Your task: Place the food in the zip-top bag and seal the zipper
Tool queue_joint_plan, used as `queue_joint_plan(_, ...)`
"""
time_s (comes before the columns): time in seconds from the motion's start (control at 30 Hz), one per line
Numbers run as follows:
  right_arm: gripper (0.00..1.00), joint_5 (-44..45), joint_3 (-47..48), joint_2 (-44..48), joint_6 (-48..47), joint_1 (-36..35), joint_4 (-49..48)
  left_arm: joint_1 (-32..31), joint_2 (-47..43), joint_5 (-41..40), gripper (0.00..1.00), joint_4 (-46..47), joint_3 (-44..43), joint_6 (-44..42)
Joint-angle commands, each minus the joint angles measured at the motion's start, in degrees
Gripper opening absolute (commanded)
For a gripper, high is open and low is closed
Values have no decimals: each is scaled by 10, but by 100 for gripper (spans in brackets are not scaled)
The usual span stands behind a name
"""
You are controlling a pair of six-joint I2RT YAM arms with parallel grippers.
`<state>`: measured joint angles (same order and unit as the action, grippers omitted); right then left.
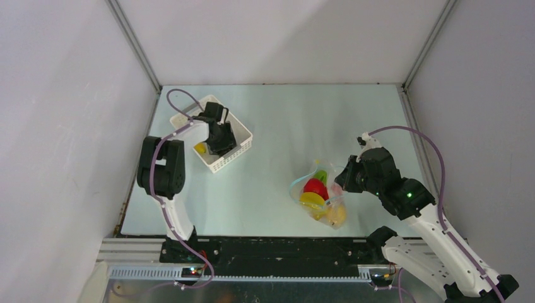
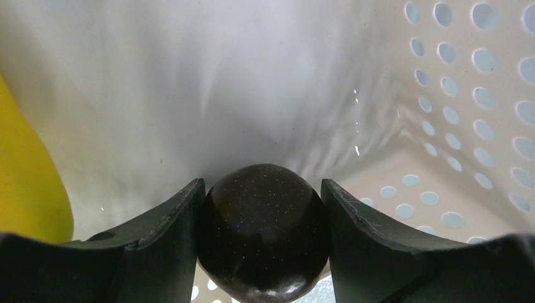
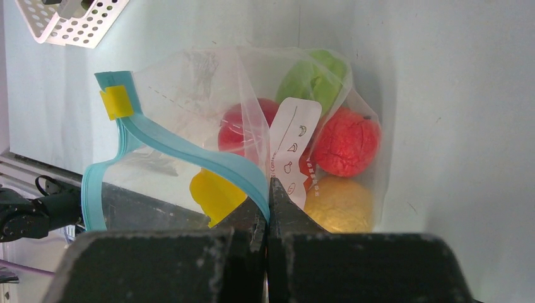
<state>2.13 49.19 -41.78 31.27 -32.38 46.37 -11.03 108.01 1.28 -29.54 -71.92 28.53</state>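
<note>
Though hidden overhead, dark purple fruit [image 2: 262, 233].

The basket [image 2: 467, 95] is white, dotted with round holes. The fruit [image 2: 262, 233] is dark purple with fine pale specks, the piece [image 2: 25, 177] beside it yellow. The clear bag [image 3: 189, 88] has a light blue zipper [image 3: 189, 154]; its food [image 3: 346, 142] is red, green and yellow.

We read one label [image 3: 295, 144]: a white tag on the bag [image 3: 189, 88], just above the pinched tips of the right claw [image 3: 268, 196]. It bears a column of small outline fruit drawings, a banana among them. The reddish print beside them is too small for us to read.
</note>
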Motion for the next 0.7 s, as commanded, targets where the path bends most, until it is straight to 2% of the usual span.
queue_joint_plan(0.0, 0, 9, -2, 5, -6, 3, -20, -5, -53, -18, 26, -28, -10, 9)
queue_joint_plan(0.37, 0, -4, -1, -5, -13, 3, -37, -5, -166, -100, 22, -65, -33, 17)
queue_joint_plan(0.53, 0, -9, -1, -5, -12, 2, -41, -17, -228, -85, 21, -67, -30, 21)
queue_joint_plan(0.67, 0, -13, -1, -2, -15, 2, -45, -55, -308, -81, 22, -63, -30, 29)
